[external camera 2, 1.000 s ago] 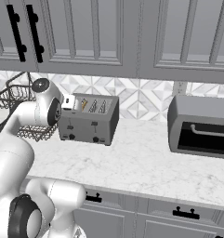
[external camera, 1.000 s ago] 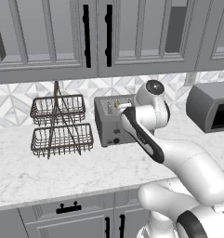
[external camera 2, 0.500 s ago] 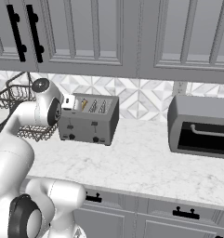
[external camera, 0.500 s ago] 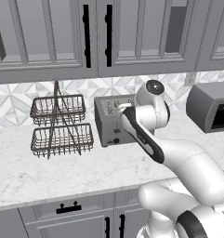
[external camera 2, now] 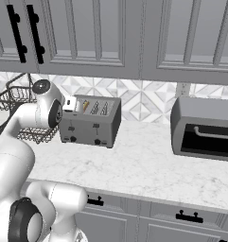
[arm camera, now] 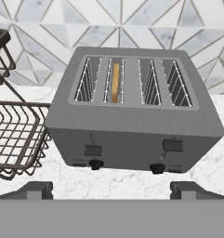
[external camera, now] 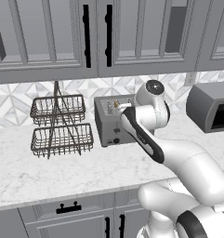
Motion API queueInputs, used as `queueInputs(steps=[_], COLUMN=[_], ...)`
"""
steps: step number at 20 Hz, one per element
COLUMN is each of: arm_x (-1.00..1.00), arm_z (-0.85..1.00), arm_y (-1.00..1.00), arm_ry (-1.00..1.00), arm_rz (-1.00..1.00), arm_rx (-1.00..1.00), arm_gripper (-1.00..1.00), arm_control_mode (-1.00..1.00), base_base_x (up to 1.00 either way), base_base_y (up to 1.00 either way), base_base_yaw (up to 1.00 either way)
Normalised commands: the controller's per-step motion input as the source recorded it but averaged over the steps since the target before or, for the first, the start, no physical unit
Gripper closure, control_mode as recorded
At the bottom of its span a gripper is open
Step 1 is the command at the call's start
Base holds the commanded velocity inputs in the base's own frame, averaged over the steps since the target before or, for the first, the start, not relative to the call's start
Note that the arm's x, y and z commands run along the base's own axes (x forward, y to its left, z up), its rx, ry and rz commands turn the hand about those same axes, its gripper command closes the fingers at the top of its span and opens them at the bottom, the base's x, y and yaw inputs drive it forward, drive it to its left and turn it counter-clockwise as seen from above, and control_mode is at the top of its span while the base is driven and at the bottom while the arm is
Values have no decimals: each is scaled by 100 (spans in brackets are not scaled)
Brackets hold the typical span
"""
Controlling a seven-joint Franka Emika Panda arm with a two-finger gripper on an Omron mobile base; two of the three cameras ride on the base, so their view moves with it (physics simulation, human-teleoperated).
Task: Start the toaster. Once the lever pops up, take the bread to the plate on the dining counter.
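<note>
Looking along the hand, we see the toaster (arm camera: pixel 132 125) in the middle of the picture, a grey metal box with four slots on top. The bread (arm camera: pixel 115 82) stands on its edge in the second slot from the left, and its golden crust shows between the wires. Two small dark levers and two round knobs sit on the front of the toaster. The left lever sits lower than the right one. Our gripper (arm camera: pixel 111 189) is wide open, with its two dark tips far apart at the bottom of the picture, in front of the toaster and not touching it. It holds nothing.

A wire basket rack (arm camera: pixel 13 135) stands at the left edge, just beside the toaster. In the left base view the rack (external camera: pixel 60 125) has two baskets, one above the other, on the left of the white marble counter (external camera: pixel 62 172). In the right base view a bigger grey oven (external camera 2: pixel 205 128) with a dark window sits at the right, well apart from the toaster (external camera 2: pixel 91 120). Grey cupboards (external camera 2: pixel 110 33) hang across the top.
</note>
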Motion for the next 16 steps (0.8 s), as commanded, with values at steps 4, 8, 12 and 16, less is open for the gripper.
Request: queueInputs(steps=[4,8,12,16], arm_x=[0,0,0,0], arm_z=[0,0,0,0], arm_y=[0,0,0,0], arm_ry=[0,0,0,0], arm_rz=[0,0,0,0], arm_rx=[0,0,0,0], arm_gripper=[-100,-100,-100,-100], arm_control_mode=[-100,-100,-100,-100], base_base_x=[0,0,0,0], base_base_y=[0,0,0,0], base_base_yaw=[0,0,0,0])
